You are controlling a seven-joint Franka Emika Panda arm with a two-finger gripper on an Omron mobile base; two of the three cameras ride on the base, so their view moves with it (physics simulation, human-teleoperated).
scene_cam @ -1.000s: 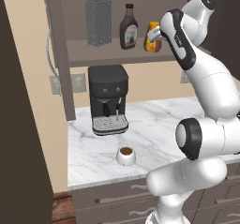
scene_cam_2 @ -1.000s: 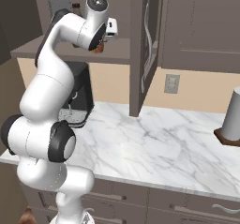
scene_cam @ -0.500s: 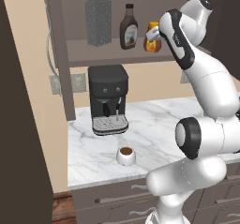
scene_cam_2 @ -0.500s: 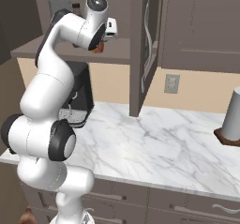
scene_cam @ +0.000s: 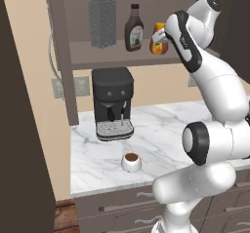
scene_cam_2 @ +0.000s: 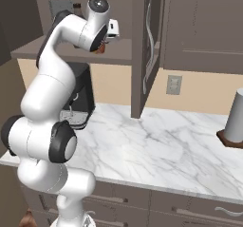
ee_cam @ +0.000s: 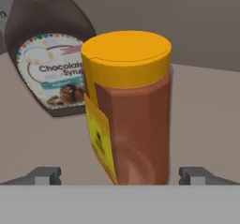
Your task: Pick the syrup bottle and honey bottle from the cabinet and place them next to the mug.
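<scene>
On the cabinet (scene_cam: 63, 66) shelf, from left to right, stand a metal grater (scene_cam: 102, 21), the syrup bottle (scene_cam: 134, 28) and the honey bottle (scene_cam: 157, 38), all upright. At the honey bottle sits the gripper (ee_cam: 120, 174), spread wide, one fingertip (ee_cam: 44, 175) on either side and neither touching it. Below, on the marble counter (scene_cam: 161, 134), the mug (scene_cam: 131, 162) stands before the coffee machine (scene_cam: 113, 104).

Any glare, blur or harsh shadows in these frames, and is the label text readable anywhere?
Hand view: the honey bottle fills the centre, slightly soft, no glare; the syrup bottle label reads "Chocolate Syrup". Left base view: even, flat light, faint shadows under the mug, labels too small to read. Right base view: sharp marble veining on the counter, cabinet interior dim.
</scene>
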